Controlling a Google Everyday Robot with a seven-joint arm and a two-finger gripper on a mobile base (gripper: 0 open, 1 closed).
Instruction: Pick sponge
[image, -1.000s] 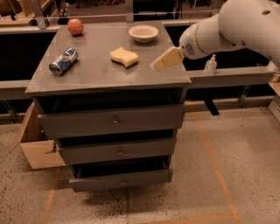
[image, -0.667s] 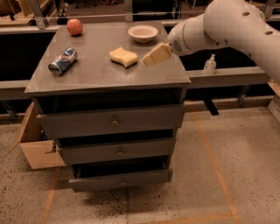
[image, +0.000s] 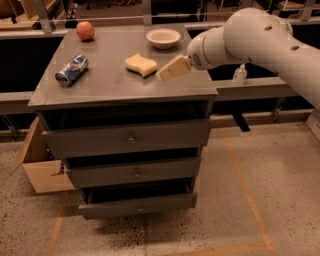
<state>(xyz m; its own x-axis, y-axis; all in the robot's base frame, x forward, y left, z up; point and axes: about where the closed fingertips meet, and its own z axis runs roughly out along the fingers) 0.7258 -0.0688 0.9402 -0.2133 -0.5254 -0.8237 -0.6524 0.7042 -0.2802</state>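
Observation:
The pale-yellow sponge (image: 141, 64) with wavy sides lies flat on the grey cabinet top (image: 105, 82), in its middle, in front of the bowl. My gripper (image: 163, 75) with cream-yellow blocky fingers hangs from the white arm (image: 255, 37) that reaches in from the right. It is just to the right of the sponge and slightly nearer the front edge, a small gap apart, pointing left and down toward the top.
A round cream bowl (image: 163, 37) stands at the back of the top, a red apple (image: 85, 30) at the back left, and a blue can (image: 71, 69) lies on its side at the left. The cabinet has three drawers. A cardboard box (image: 40, 165) sits on the floor at the left.
My arm has swung left across the top, bringing the gripper from the right edge to just beside the sponge. The sponge and other objects have not moved.

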